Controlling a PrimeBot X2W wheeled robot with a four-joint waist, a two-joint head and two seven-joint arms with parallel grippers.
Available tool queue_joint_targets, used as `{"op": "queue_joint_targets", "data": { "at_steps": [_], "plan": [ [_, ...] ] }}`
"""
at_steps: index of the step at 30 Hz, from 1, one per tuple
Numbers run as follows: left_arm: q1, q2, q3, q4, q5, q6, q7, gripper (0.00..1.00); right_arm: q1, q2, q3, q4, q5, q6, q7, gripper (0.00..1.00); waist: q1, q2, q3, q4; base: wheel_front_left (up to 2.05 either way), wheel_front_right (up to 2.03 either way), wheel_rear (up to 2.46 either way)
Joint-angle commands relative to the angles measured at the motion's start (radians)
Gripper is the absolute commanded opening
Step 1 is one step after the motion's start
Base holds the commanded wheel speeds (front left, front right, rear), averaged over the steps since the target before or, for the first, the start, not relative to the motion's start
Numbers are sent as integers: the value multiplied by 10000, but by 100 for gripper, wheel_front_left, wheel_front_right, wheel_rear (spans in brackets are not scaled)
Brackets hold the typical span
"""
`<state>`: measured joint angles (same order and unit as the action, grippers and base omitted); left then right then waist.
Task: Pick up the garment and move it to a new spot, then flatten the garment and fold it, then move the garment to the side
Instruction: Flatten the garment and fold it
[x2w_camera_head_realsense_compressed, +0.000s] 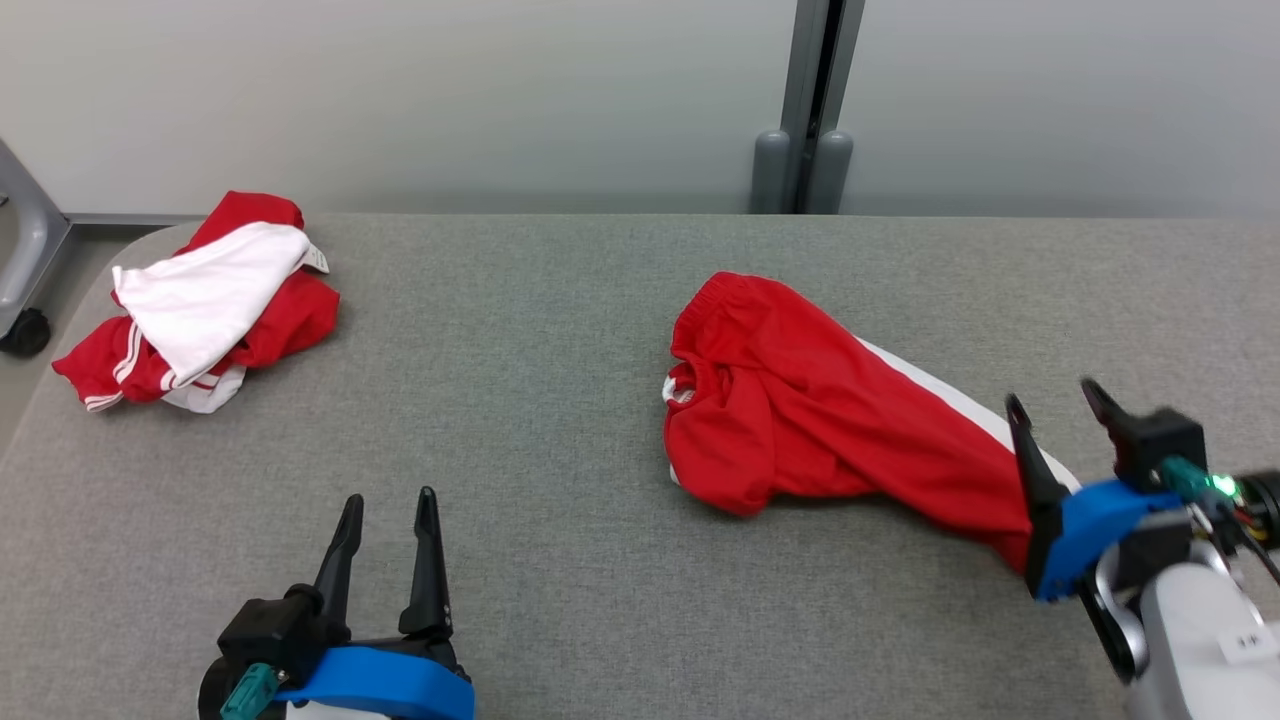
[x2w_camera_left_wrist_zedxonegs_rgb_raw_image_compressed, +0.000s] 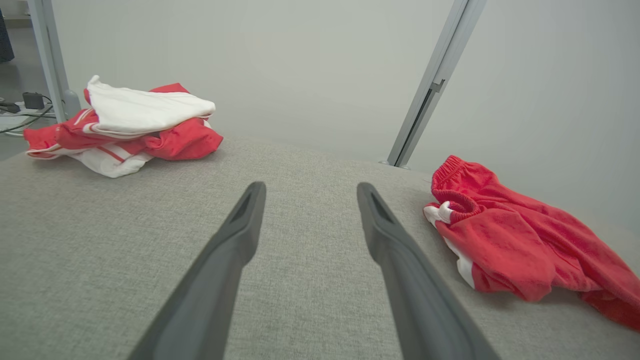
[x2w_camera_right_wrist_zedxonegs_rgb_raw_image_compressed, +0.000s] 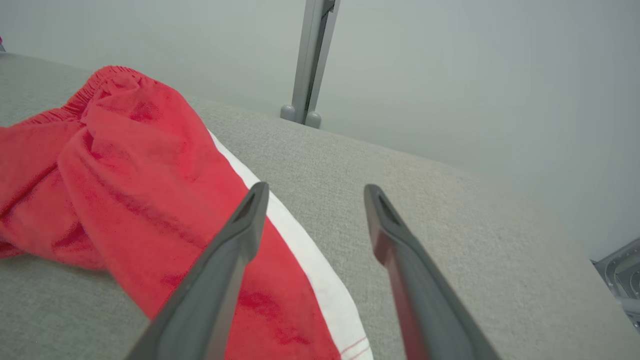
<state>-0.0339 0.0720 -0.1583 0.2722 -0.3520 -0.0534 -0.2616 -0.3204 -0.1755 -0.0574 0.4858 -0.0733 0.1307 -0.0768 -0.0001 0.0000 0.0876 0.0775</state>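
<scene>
Two lots of red-and-white clothing lie well apart on the grey cloth-covered table (x2w_camera_head_realsense_compressed: 560, 450). At the far left corner is a crumpled pile of garments (x2w_camera_head_realsense_compressed: 200, 300), and a small white label (x2w_camera_head_realsense_compressed: 316, 258) sticks out at its edge, the print too small to read. Near the front left, the left pincer (x2w_camera_head_realsense_compressed: 390, 497) hovers with its two dark fingers spread wide and nothing between them. Right of centre lie the red shorts (x2w_camera_head_realsense_compressed: 800, 410), rumpled and half twisted. Their gathered elastic waistband (x2w_camera_head_realsense_compressed: 700, 300) points to the far side and a white side stripe (x2w_camera_head_realsense_compressed: 950, 395) runs along the right edge. At the near right end of the shorts, the right pincer (x2w_camera_head_realsense_compressed: 1052, 393) stands wide apart and grips nothing, one finger over the red cloth.
</scene>
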Motion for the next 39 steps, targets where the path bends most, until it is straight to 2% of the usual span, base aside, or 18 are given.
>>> {"op": "queue_joint_targets", "data": {
  "at_steps": [1,7,15,24,25,26,29,39],
  "plan": [
    [-22,23,-41,-71,37,7,-50,100,-320,-51,239,-199,227,1,192,100,1,0,74,57,0,0,0],
    [-360,-4,-283,-289,64,-68,-28,100,-1983,-409,1490,83,949,1,1523,100,1,0,642,522,0,0,0],
    [-810,-102,-599,-177,-38,-75,-40,100,-4055,-690,2507,2079,2087,1,2730,100,1,0,1407,1539,0,0,0],
    [-1129,-181,-731,-249,-88,-81,-47,100,-5069,-986,3289,3967,2933,1,3360,100,1,0,2037,2191,0,0,0],
    [-1146,-188,-728,-267,-93,-72,-48,100,-5112,-968,3399,4085,3083,1,3383,94,1,0,2070,2200,0,0,0],
    [-1153,-194,-712,-279,-87,-66,-48,100,-5158,-939,3493,4174,3255,1,3368,47,1,0,2094,2198,0,0,0],
    [-1159,-205,-675,-282,-83,-47,-49,100,-5231,-944,3779,4348,3574,1,3215,0,1,0,2121,2145,0,0,0],
    [-1143,-209,-597,-251,44,-54,-50,100,-5411,-907,4943,4025,4100,1,2062,0,1,0,1881,1702,0,0,0]
  ]
}}
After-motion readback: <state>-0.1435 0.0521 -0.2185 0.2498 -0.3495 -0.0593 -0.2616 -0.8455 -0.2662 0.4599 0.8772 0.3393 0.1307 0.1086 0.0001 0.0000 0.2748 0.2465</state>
